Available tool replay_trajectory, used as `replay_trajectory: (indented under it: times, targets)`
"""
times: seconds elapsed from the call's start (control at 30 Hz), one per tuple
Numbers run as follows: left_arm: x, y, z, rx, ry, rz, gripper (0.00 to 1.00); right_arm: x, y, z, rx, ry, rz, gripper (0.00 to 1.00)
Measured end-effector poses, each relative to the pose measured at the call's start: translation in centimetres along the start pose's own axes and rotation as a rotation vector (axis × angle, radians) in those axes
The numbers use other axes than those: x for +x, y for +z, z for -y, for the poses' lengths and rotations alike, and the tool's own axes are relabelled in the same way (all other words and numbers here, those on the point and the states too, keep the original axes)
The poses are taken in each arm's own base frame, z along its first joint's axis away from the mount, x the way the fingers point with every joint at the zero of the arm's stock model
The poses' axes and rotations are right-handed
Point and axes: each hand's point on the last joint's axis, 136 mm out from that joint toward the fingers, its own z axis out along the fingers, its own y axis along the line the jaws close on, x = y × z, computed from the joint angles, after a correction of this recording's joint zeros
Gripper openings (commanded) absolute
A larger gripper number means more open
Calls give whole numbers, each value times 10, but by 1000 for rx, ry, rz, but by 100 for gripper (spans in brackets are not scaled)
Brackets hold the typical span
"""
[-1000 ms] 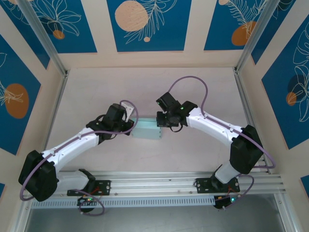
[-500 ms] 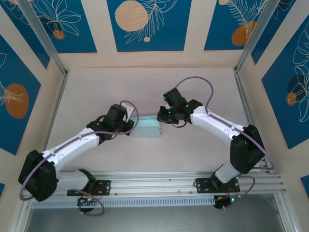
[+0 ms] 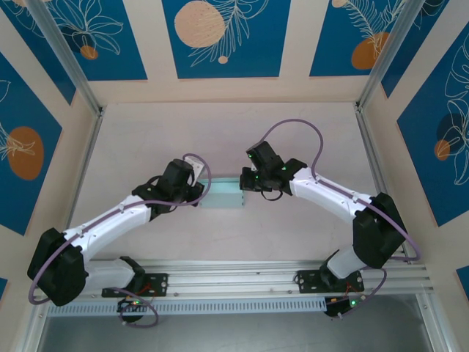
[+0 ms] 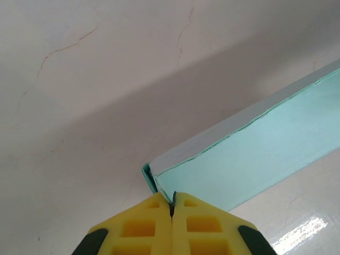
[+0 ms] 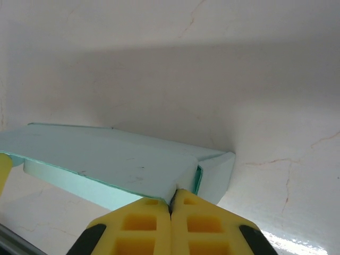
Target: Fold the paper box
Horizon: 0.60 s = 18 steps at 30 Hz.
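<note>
Left gripper (image 4: 172, 204): yellow pads pressed together, nipping the thin card at the left end corner of the paper box (image 4: 255, 159). Seen from above, this gripper (image 3: 200, 193) meets the box's left end.
Right gripper (image 5: 171, 204): pads likewise together, apparently clamped on the card edge where the top panel meets the end flap (image 5: 218, 175). From above it (image 3: 245, 183) sits at the box's right end.
Why held so: my reading is that one pinch at each end keeps the light card from sliding or springing open while the ends are worked.
Box position: mid-counter (image 3: 146, 147), between the two grippers, long axis running left to right (image 3: 222, 194). Cannot tell whether it lies flat or is raised a little.
Box look: pale mint-blue (image 5: 106, 159), thin, a shallow oblong shell. The left end shows two layers with a narrow gap between them. The right end flap stands bent outward, untucked.
Stage, judged: body formed, ends not yet closed.
</note>
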Motion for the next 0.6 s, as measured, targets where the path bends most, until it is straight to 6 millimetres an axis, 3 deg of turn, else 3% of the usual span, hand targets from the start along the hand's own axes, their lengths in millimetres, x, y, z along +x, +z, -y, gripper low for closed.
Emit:
replay_trajectory:
  times: [0.6]
  targets:
    - [5, 10, -3, -20, -4, 28, 0, 4, 7, 5, 127, -127, 110, 0]
